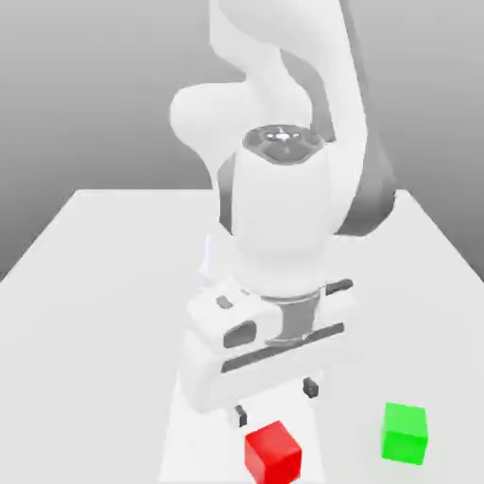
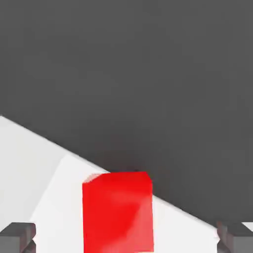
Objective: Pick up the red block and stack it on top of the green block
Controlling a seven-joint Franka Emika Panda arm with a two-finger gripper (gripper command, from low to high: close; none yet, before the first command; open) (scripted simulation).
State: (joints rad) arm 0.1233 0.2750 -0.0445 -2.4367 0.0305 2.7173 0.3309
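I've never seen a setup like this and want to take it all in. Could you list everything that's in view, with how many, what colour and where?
red block: one, red, at the near edge of the exterior view, below the hand in that picture
green block: one, green, towards the exterior view's right, apart from the red block
table: one, pale grey, under both blocks
strip: one, brighter white, on the table, running beneath the hand
backdrop: one, grey, behind the table
arm: one, white with dark grey parts, reaching down mid-picture
hand: one, white with two dark-tipped fingers spread apart, at the arm's end
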